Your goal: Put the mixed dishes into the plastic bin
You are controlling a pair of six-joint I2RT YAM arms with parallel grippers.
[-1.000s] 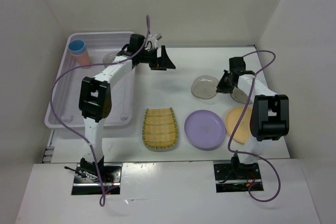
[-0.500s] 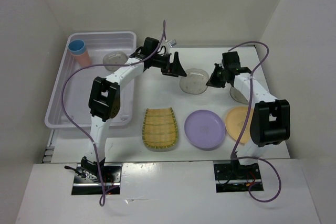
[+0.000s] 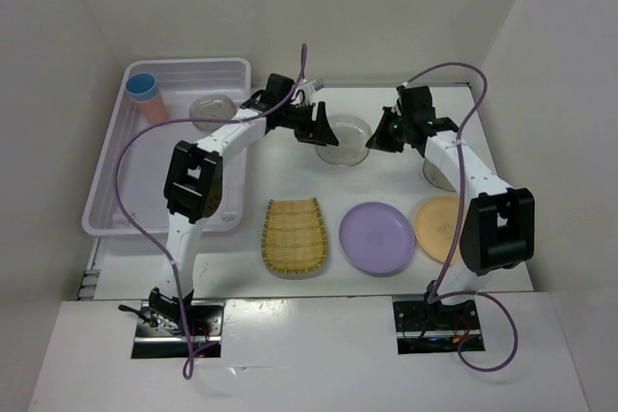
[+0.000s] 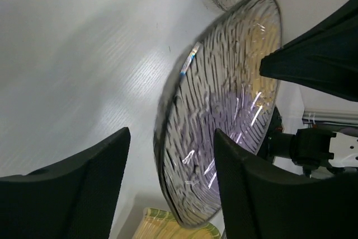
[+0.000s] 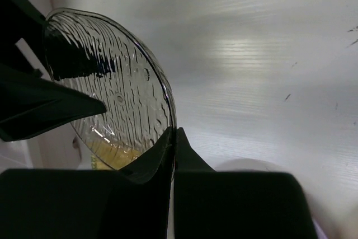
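Small plate (image 4: 224, 104): round, translucent grey, ribbed surface. Held tilted on edge over the white table (image 3: 290, 176), right of the bin (image 3: 188, 63).
Right gripper (image 5: 172, 132): fingers clenched on the plate's rim.
Left gripper (image 3: 323, 130): jaws spread wide, the plate's opposite edge between them; contact cannot be told.
Bin: translucent white tub with rounded corners, holding a second grey plate (image 3: 212, 108) and a pink cup (image 3: 147, 98).

In the overhead view the round orange plate (image 3: 430, 221) is partly covered by the right arm (image 3: 494, 219), and a third grey plate (image 3: 433, 177) is partly hidden behind it. In the left wrist view the yellow tray (image 4: 168, 232) is cut off by the bottom edge. Contact between the left gripper (image 3: 324, 128) and the held grey plate (image 3: 348, 144) cannot be determined.
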